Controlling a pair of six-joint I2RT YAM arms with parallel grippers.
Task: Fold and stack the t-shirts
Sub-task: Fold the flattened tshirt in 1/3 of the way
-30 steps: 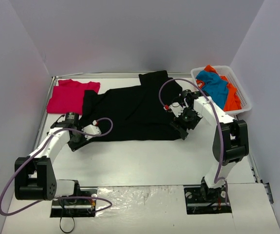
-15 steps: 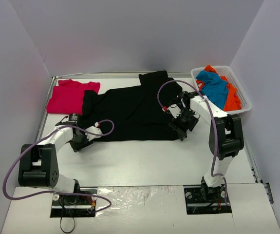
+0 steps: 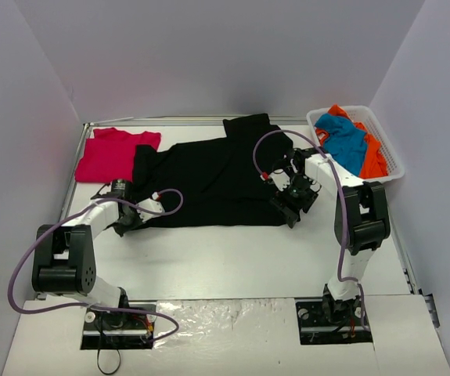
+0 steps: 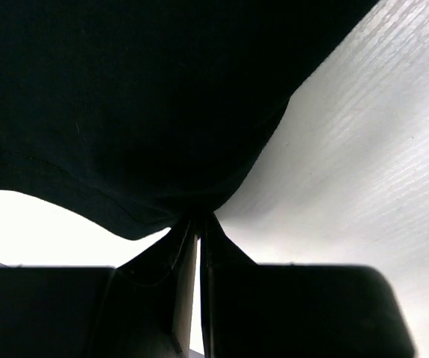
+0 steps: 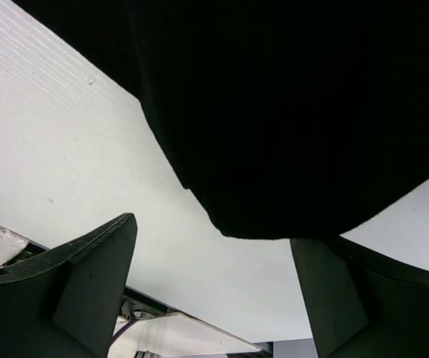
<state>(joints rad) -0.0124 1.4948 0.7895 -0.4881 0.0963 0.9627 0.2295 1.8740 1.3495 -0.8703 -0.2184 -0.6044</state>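
The left gripper (image 4: 198,233) was pinched shut on a sliver of near-left hem of the black t-shirt (image 3: 209,176); the right gripper (image 5: 210,239) stood open astride its near-right corner. The shirt lay spread across the table (image 3: 232,258). Lifting now could slip the hem or skew the fold

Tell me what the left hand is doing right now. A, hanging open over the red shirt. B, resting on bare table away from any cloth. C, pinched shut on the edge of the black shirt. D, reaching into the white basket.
C: in the left wrist view the left hand is shut, its fingers pressed together on a puckered bit of the black shirt at its edge.
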